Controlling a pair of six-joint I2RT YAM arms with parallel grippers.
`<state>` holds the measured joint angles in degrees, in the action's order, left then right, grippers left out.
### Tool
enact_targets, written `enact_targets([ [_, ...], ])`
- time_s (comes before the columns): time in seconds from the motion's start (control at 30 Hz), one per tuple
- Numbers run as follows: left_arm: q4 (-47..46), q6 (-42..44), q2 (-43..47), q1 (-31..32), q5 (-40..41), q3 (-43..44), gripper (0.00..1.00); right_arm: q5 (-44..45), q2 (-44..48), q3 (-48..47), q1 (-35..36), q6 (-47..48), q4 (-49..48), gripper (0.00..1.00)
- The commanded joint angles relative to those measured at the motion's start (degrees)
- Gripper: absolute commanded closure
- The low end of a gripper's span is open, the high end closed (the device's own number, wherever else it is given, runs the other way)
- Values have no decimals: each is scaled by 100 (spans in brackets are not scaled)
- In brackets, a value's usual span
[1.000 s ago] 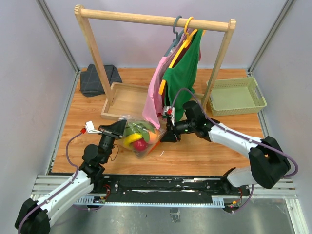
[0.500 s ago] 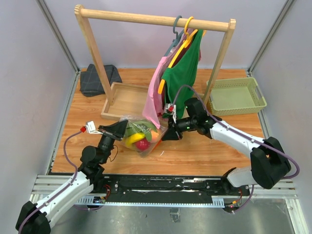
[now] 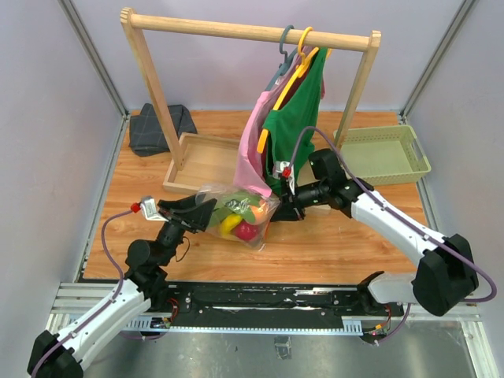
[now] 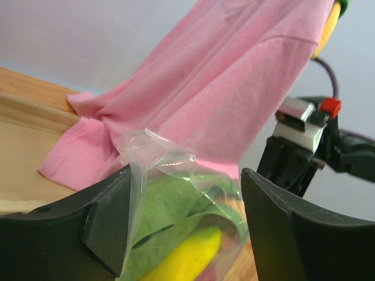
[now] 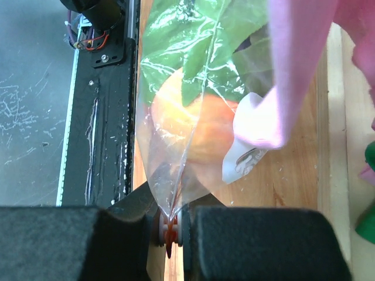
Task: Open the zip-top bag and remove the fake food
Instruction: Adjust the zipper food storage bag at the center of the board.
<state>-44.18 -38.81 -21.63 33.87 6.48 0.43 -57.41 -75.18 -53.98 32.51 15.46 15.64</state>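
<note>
The zip-top bag (image 3: 236,213) hangs between both arms over the surface (image 3: 339,244); I cannot tell whether it touches. The right end effector (image 5: 170,227) is pinched on the bag's zip strip (image 5: 169,237), with the bag's body stretching away ahead of its fingers. The left end effector (image 4: 184,193) stands spread, with crinkly film and fake food (image 4: 187,260) between its fingers. The film looks thin, limp and slippery, sagging under its load; the stiffer zip rim seems the surest hold

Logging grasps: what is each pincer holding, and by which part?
Right pincer pinches the zip-top bag at its orange-red zip strip. Left pincer stands open around the opposite corner, clamping nothing.
</note>
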Motion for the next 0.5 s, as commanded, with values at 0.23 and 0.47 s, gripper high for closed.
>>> enact_targets([
  [0.23, 784, 1767, 315, -17, -2177, 391, 26, 98, 650, -786, -262, 2002, 1952, 99],
  [0.47, 795, 2717, -687, 234, -3126, 1114, 26, 508, 825, -1148, -272, 3082, 2923, 99],
])
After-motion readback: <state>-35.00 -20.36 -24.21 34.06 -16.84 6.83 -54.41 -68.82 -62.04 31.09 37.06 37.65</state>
